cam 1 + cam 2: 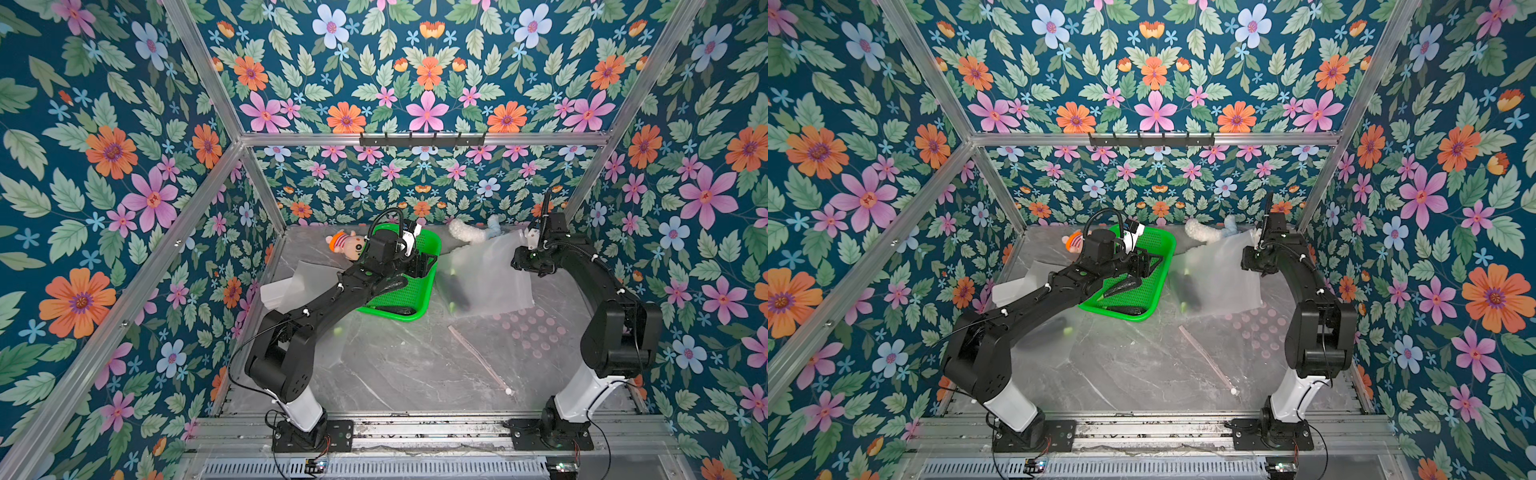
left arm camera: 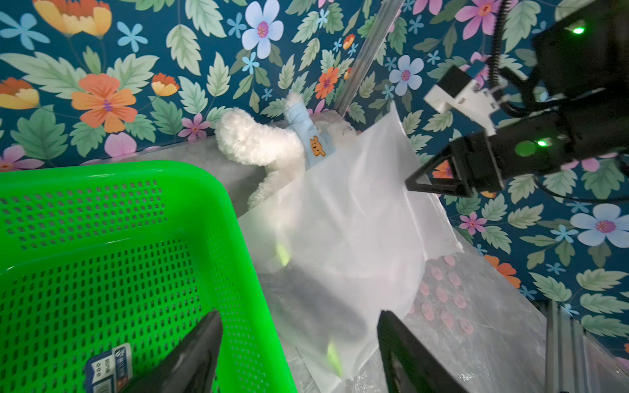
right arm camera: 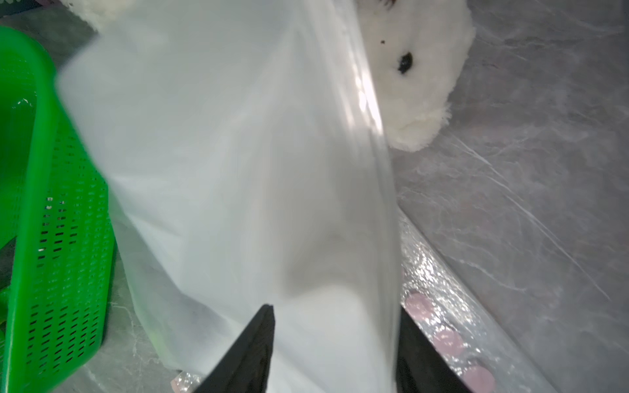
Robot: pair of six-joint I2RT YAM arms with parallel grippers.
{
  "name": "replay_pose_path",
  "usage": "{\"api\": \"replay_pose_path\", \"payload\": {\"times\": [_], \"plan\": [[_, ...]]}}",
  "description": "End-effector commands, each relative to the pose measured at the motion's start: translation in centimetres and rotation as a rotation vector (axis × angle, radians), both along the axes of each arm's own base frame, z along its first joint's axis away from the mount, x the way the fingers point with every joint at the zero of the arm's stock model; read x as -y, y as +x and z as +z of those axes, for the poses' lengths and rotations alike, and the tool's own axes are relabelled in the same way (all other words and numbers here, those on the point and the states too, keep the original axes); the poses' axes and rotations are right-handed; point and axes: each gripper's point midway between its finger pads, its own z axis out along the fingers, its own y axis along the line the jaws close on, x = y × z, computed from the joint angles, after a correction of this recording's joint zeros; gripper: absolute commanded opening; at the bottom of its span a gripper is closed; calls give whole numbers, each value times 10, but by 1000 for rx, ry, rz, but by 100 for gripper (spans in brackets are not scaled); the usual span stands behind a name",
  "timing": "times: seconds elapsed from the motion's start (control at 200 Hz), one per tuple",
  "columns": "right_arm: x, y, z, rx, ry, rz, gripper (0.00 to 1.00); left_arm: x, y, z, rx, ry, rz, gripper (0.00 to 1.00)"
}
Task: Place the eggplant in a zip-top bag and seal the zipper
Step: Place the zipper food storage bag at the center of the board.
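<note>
In both top views the eggplant (image 1: pixel 457 291) was seen as a dark shape with green ends behind raised frosted film (image 1: pixel 490 270). It lay just beside the green basket (image 1: pixel 395 318), between the two arms. Its long axis was laid from far to near, slightly tilted. The flat, dotted part of the zip-top bag (image 1: pixel 536 328) was spread nearer the bases. Whether the raised film belonged to it could not be settled. The zipper (image 1: pixel 478 359) was run diagonally along the dotted part's edge, with the white slider (image 1: pixel 508 391) at its near end. The left gripper (image 1: pixel 426 264) was held over the basket wall facing the eggplant, beside the eggplant's far end. The right gripper (image 1: pixel 519 259) was held at the film's far edge on the other side. The slider was judged to lie nearer the right arm's base and well apart from both claws.

In the left wrist view the left gripper (image 2: pixel 299 314) was shown wide open and empty. The eggplant (image 2: pixel 323 306) was seen ahead of it, between the basket and the dotted film. The right gripper (image 2: pixel 432 180) was seen at the film's raised edge.

In the right wrist view the right gripper (image 3: pixel 337 309) was shown with its jaws parted. The frosted film was seen blurred between them, and no pinch on it could be made out. The eggplant could not be told there.
</note>
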Motion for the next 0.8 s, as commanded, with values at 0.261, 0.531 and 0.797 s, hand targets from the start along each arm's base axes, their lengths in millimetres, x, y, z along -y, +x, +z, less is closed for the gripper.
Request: {"api": "replay_pose_path", "payload": {"times": [0.261,0.531,0.797], "plan": [[-51,-71,10,-55,-24,124,66,-18,-7,-22,-94,21,93,75],[-114,-145,-29,-217,85,303,66,-32,-20,-24,-121,24,128,76],[-159,-178,-81,-294,75,362,66,-34,-30,-27,-144,-23,126,76]]}}
